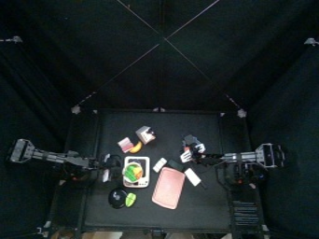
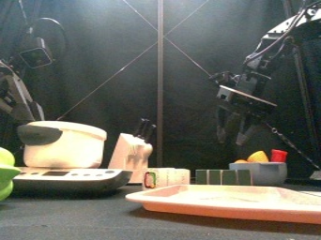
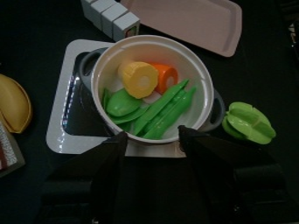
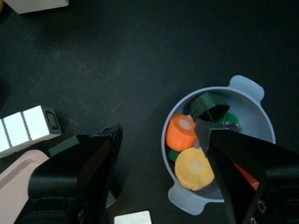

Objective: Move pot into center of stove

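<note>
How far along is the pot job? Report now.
Done, seemingly: the white round pot of vegetables sits on the flat grey-and-white stove, roughly centred. In hand: nothing; the left gripper hovers open at its rim. The right gripper hangs open above the grey bowl. Left: perhaps a small centring nudge.

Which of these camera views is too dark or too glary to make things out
Top view: curtains swallow most of the frame, the table items tiny. Front view: the pink tray looms near and soft, the arms dim against black. Left wrist view: evenly lit, the white pot and its vegetables clear. Right wrist view: the blue bowl reads well, the tabletop very dark.
</note>
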